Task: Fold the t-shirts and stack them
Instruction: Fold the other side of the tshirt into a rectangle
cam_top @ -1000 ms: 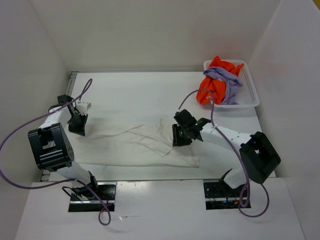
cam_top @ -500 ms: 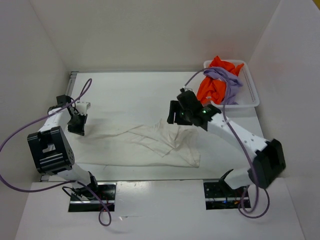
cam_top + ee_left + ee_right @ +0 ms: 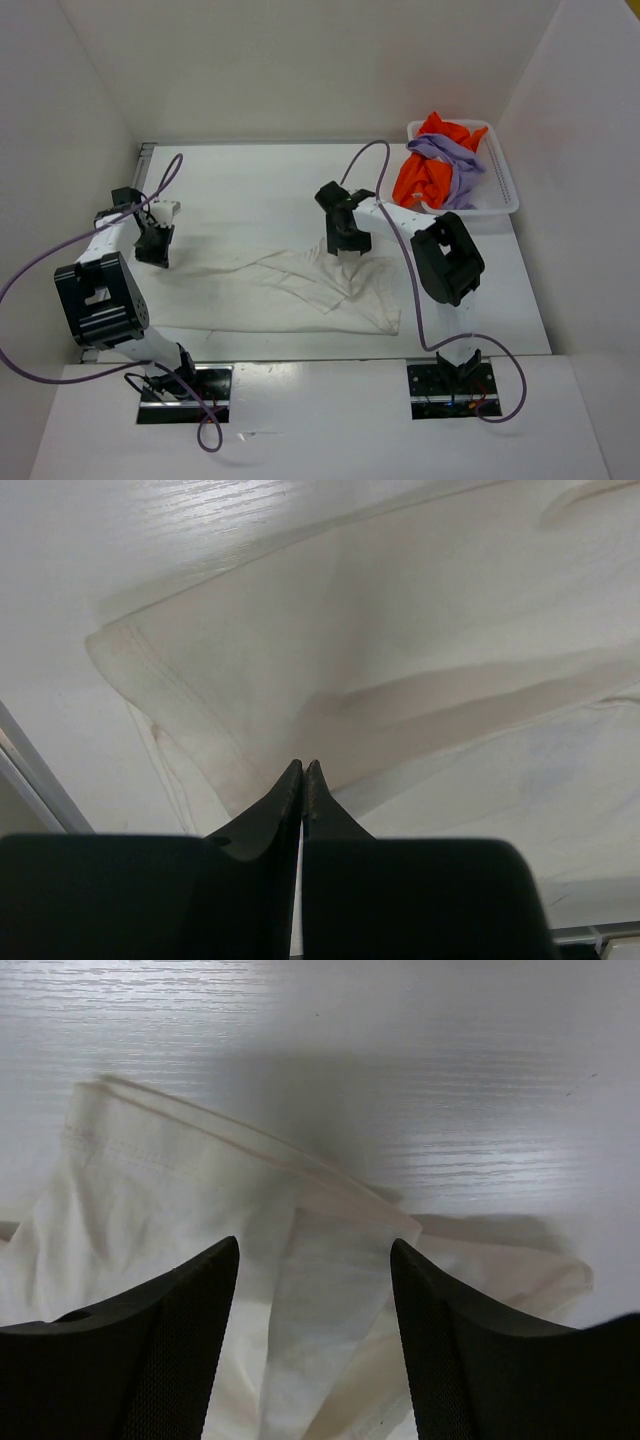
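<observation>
One white t-shirt (image 3: 250,300) lies spread but rumpled across the near-centre of the worktop (image 3: 250,190). A ridge of bunched cloth runs through its middle and a doubled flap sits at its far edge. Two more shirts, the orange t-shirt (image 3: 418,182) and the lavender t-shirt (image 3: 452,156), lie tangled together in the basket (image 3: 508,195) at the far right corner, not yet handled.

Step in hand, as judged: flatten the white t-shirt before the first fold.

1. Left end effector (image 3: 155,248): clenched at the shirt's left edge. In the left wrist view, creases run toward its closed fingertips, so it appears to pinch the hem. Use it as the anchor and keep it shut until the cloth is taut.
2. Right end effector (image 3: 345,238): released, jaws apart, grasping nothing, poised over the doubled flap. In the right wrist view, the flap's corner lies between the two fingers (image 3: 180,1340).
3. Lower the right end effector so that one finger passes each side of the flap's corner. Take the top layer only, because a grip through both layers would likely carry the crease along.
4. Draw away from the left end effector, low over the worktop, until the central ridge flattens.

Caution: thin cloth may slip, so close fully before pulling.
</observation>
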Controlling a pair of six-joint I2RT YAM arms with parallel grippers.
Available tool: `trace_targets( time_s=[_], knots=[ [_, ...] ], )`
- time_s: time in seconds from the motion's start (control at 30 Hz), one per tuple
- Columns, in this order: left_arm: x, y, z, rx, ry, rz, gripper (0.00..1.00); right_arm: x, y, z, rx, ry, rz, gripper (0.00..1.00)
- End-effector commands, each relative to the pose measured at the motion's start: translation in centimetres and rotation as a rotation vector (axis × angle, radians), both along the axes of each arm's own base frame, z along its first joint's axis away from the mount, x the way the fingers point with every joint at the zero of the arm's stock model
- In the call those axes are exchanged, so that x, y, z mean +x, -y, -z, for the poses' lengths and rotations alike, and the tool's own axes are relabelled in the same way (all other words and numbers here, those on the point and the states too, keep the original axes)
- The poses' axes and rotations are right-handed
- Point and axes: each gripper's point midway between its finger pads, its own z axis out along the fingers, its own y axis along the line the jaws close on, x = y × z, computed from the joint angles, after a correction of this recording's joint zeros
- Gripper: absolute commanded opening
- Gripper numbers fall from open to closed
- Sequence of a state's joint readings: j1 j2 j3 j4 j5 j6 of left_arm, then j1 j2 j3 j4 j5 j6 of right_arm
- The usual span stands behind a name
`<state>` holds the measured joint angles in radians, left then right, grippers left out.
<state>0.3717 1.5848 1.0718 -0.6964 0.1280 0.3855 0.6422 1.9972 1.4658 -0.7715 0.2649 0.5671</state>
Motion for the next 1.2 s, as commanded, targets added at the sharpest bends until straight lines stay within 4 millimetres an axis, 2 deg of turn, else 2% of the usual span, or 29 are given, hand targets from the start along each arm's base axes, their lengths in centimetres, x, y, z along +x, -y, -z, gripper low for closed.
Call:
trace_targets(
  time_s=[0.0, 0.07, 0.1, 0.13, 0.17, 0.2, 0.3, 0.33, 0.4, 0.5, 0.53, 0.57, 0.6, 0.67, 0.73, 0.8, 0.87, 1.03, 1.17],
  knots=[
    [0.7, 0.1, -0.3, -0.030, 0.010, -0.011, 0.00, 0.0, 0.9, -1.0, -0.044, 0.041, 0.001, 0.67],
    [0.9, 0.0, -0.3, -0.029, 0.011, -0.011, 0.00, -0.2, 1.0, -0.2, -0.056, 0.024, 0.001, 0.60],
    [1.0, 0.0, -0.3, -0.029, 0.011, -0.011, 0.00, 0.0, 1.1, -0.3, -0.063, 0.033, 0.015, 0.52],
    [1.0, 0.0, -0.3, -0.029, 0.011, -0.011, 0.00, -0.3, 1.3, 0.0, -0.064, 0.027, 0.025, 0.49],
    [0.7, 0.1, -0.3, -0.033, 0.003, -0.011, 0.00, 0.2, 0.9, -0.9, -0.042, 0.056, 0.026, 0.45],
    [0.7, 0.1, -0.3, -0.033, 0.003, -0.011, 0.00, 0.4, 1.3, -0.9, -0.035, 0.064, 0.037, 0.36],
    [1.0, 0.0, -0.6, -0.029, 0.011, -0.011, 0.00, 0.6, 2.2, -0.6, -0.035, 0.050, 0.061, 0.21],
    [1.0, 0.0, -0.6, -0.029, 0.011, -0.011, 0.00, 0.2, 2.3, -0.2, -0.035, 0.036, 0.058, 0.10],
    [1.0, 0.0, -0.6, -0.029, 0.011, -0.011, 0.00, 0.1, 2.8, 0.1, -0.042, 0.026, 0.067, 0.00],
    [1.0, 0.0, -0.6, -0.029, 0.011, -0.011, 0.00, 0.1, 3.1, -0.5, -0.025, 0.032, 0.075, 0.00],
    [1.0, 0.0, -0.6, -0.029, 0.011, -0.011, 0.00, 0.0, 2.8, -1.0, -0.003, 0.035, 0.071, 0.06],
    [1.0, 0.0, -0.6, -0.029, 0.011, -0.011, 0.00, 0.0, 2.5, -1.3, 0.008, 0.029, 0.068, 0.18],
    [1.0, 0.0, -0.6, -0.029, 0.011, -0.011, 0.00, 0.4, 2.0, -2.3, 0.035, 0.047, 0.064, 0.34],
    [1.0, 0.0, -0.6, -0.029, 0.011, -0.011, 0.00, 0.0, 1.1, -3.2, 0.090, 0.026, 0.067, 0.58],
    [1.0, 0.0, -0.6, -0.026, 0.012, -0.002, 0.00, -0.6, 0.8, -4.0, 0.103, 0.023, 0.063, 0.68],
    [1.0, 0.0, -0.6, -0.026, 0.012, -0.002, 0.00, -1.7, 0.2, -3.9, 0.106, 0.000, 0.060, 0.71],
    [0.7, 0.1, -0.3, -0.030, 0.003, -0.002, 0.00, -2.5, 0.4, -4.2, 0.064, 0.005, 0.070, 0.71],
    [0.9, 0.0, -0.1, -0.030, 0.003, -0.002, 0.00, -4.0, 0.6, -1.9, -0.022, -0.053, 0.043, 0.71],
    [0.9, 0.0, -0.1, -0.030, 0.003, -0.002, 0.00, -4.3, 1.1, -0.9, -0.052, -0.070, 0.046, 0.64]
  ],
)
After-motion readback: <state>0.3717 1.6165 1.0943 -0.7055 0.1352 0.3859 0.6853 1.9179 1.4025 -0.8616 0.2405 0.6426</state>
